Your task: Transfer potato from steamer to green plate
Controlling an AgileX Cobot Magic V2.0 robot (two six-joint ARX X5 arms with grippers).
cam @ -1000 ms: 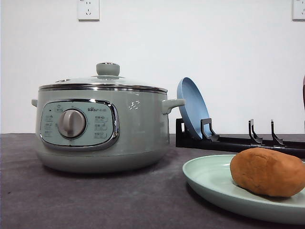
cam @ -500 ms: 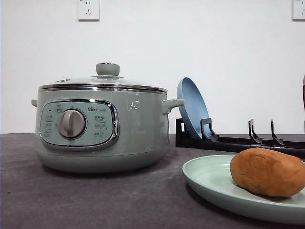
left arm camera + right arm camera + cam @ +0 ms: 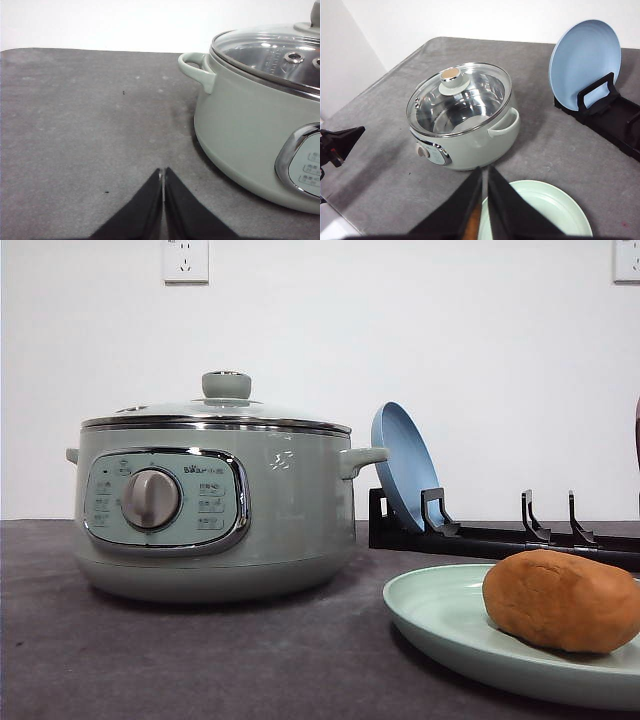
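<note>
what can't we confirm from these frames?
- Potato: front view cuts off its right end at the frame edge; in the right wrist view the right claw covers nearly all of it.
- Green plate: right side runs off the front view.
- Steamer button labels: too small to read.
- Steamer's right part: cropped in the left wrist view.

blue plate [image 3: 402, 462] upright in black rack [image 3: 500, 535] on grey table [image 3: 200, 660], white wall outlets [image 3: 186, 260] behind.
</note>
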